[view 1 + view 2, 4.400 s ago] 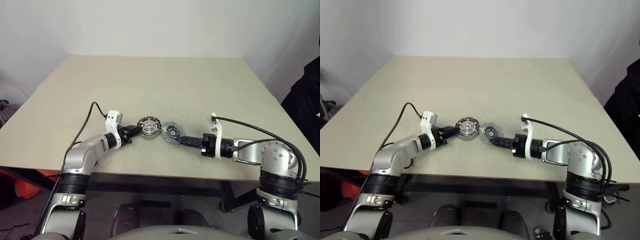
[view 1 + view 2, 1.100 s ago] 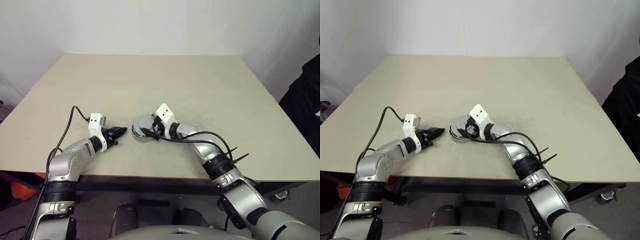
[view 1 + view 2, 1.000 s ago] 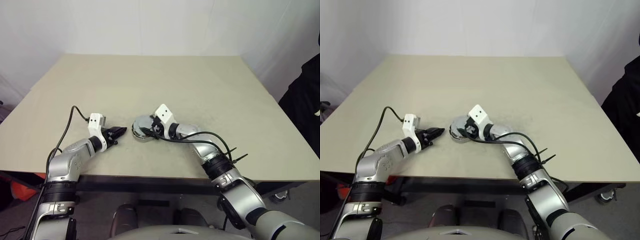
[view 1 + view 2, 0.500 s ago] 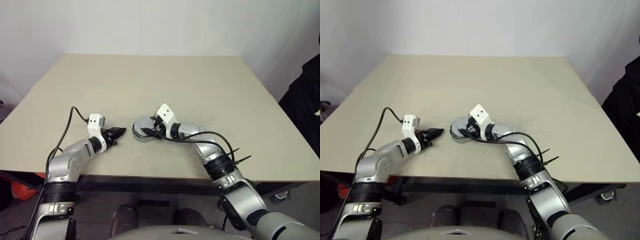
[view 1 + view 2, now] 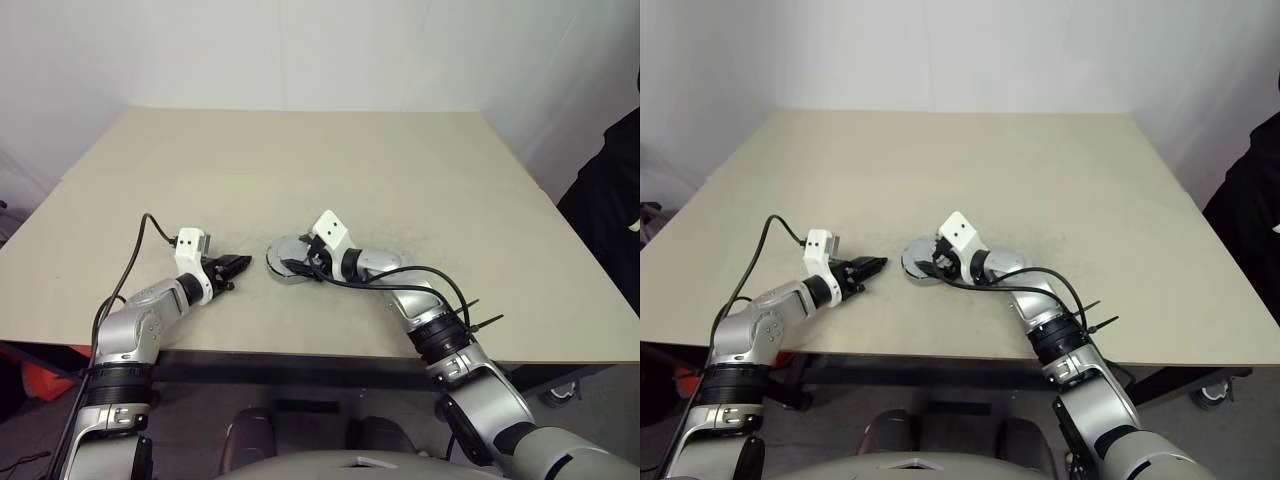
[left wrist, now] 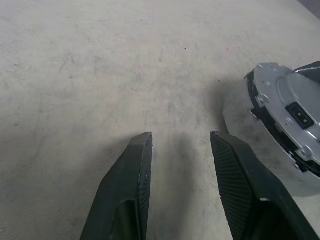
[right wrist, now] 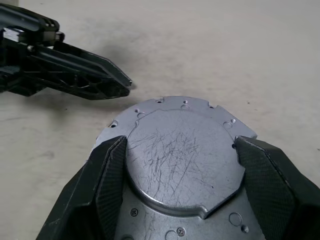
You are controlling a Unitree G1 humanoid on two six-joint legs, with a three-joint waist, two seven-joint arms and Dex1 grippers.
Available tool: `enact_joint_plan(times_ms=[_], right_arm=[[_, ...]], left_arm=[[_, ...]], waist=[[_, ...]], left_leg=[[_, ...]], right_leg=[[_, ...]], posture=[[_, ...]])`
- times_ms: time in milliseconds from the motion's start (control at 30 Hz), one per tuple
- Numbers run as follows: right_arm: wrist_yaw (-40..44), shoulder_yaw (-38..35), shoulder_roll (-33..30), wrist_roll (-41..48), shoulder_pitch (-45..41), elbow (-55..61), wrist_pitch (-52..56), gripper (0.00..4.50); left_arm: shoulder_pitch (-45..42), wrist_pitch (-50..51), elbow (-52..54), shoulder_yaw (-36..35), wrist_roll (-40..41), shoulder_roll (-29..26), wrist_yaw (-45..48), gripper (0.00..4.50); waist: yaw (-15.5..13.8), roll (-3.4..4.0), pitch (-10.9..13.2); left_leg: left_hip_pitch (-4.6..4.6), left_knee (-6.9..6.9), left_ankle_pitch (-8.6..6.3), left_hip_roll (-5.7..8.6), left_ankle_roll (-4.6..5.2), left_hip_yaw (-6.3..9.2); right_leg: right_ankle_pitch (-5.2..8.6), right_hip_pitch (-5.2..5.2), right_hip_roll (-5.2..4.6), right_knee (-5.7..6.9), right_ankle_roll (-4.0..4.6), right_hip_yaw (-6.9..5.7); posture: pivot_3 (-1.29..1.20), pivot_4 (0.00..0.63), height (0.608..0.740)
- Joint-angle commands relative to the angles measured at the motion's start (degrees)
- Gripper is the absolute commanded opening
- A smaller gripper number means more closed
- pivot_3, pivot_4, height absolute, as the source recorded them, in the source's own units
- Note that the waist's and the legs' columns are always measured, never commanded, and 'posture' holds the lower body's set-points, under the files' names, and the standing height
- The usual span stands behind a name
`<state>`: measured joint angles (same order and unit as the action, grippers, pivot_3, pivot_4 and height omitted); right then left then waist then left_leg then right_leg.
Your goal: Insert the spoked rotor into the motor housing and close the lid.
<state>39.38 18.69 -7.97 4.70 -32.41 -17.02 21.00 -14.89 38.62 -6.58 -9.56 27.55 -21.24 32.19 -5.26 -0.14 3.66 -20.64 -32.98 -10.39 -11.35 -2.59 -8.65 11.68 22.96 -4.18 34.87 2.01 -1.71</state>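
The motor housing (image 5: 284, 270) lies on the table near its front edge as a round grey metal unit. A flat grey face covers its top (image 7: 180, 165), which I take for the lid. The spoked rotor is hidden. My right gripper (image 7: 180, 142) reaches in from the right, its two black fingers (image 7: 107, 180) pressed against opposite sides of the unit. My left gripper (image 5: 243, 264) hovers a short way to the left of the housing (image 6: 287, 112). It is open, with bare table between its fingers (image 6: 135, 170).
The beige table (image 5: 400, 170) stretches far back behind the arms. A black cable (image 5: 140, 245) loops from my left wrist. A person's dark clothing (image 5: 612, 190) stands past the table's right edge.
Since the oldest frames the camera has shifted. My left gripper has let go of the housing and drawn back. The copper windings are now covered and my right gripper holds the unit. The last second shows only slight movement.
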Motion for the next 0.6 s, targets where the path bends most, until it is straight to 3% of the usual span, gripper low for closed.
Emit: enact_joint_plan(times_ms=[33,600], right_arm=[[1.42,-0.83,0.25,1.27,-0.65,3.81,0.7,3.02],[0.3,-0.42,0.3,-1.35,-0.91,2.35,0.5,3.02]], left_arm=[[-0.28,-1.25,0.4,-0.45,-0.31,-0.28,0.07,1.94],[0.3,-0.72,1.41,-0.39,-0.07,0.09,-0.62,1.94]], waist=[[0.0,0.0,0.0],[0.0,0.0,0.0]], left_leg=[[0.0,0.0,0.0,0.0,0.0,0.0],[0.02,-0.01,0.01,0.0,-0.01,0.0]], right_leg=[[0.0,0.0,0.0,0.0,0.0,0.0],[0.0,0.0,0.0,0.01,0.0,0.0]], posture=[[0.0,0.0,0.74],[0.0,0.0,0.74]])
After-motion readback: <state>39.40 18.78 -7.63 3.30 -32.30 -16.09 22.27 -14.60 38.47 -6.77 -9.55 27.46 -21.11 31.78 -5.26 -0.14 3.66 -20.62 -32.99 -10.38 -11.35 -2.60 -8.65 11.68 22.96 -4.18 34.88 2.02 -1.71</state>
